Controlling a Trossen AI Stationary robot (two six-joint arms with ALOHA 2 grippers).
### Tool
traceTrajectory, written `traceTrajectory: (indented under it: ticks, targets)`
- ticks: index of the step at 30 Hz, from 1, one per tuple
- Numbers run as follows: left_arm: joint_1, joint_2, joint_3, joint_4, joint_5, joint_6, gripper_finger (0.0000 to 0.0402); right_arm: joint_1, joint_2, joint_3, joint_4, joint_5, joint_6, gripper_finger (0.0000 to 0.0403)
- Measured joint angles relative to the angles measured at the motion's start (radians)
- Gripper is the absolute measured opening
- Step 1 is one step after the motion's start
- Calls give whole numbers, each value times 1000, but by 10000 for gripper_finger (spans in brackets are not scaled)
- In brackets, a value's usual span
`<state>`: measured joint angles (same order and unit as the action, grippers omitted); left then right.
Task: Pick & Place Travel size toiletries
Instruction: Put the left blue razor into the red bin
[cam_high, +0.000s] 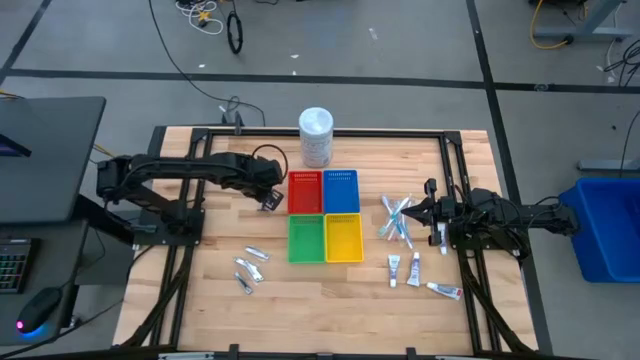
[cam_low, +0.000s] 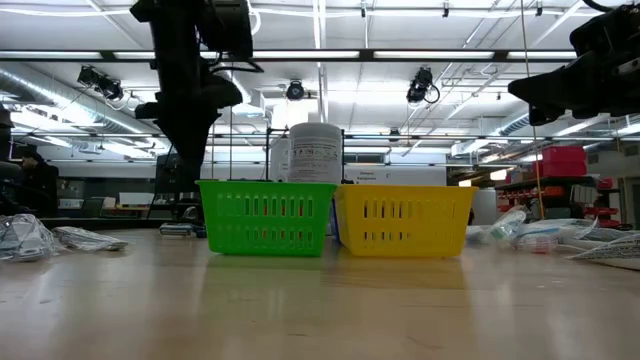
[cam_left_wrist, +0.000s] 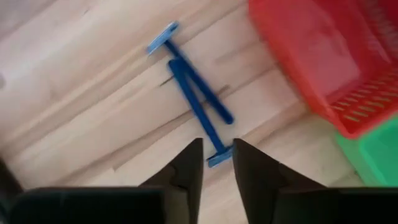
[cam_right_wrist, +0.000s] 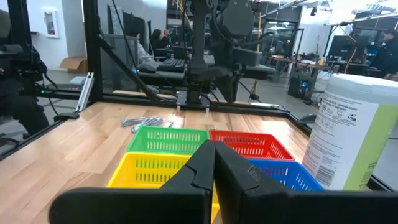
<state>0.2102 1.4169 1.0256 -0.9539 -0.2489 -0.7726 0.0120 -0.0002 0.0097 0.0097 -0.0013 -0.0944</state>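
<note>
Left gripper (cam_left_wrist: 217, 163) fingers slightly parted, empty, above two slim blue razors (cam_left_wrist: 194, 99) on wood beside red mesh tray (cam_left_wrist: 323, 56). Right gripper (cam_right_wrist: 214, 163) pressed together, idle.

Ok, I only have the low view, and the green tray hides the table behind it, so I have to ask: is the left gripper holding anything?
Observer: No. The left wrist view shows the left gripper open, with nothing between its fingers.
Operator: What lies under it?
Observer: Two dark-blue sticks, touching each other on the bare wood beside the red tray, not in it.
Operator: And the right arm?
Observer: In the high view the right gripper is shut, next to the pile of toothbrush-like sticks to the right of the trays.
</note>
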Motion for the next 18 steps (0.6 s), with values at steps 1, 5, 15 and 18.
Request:
traceTrajectory:
  ticks: [1, 5, 15, 18]
  targets:
    - [2, 11, 0, 1, 0, -21, 111, 0, 0, 0, 0, 0, 0, 13]
    - [1, 71, 0, 3, 9, -80, 152, 0, 0, 0, 0, 0, 0, 13]
    - [4, 124, 0, 12, 4, -141, 231, 0, 0, 0, 0, 0, 0, 14]
    - [5, 124, 0, 21, 2, -153, 239, 0, 0, 0, 0, 0, 0, 13]
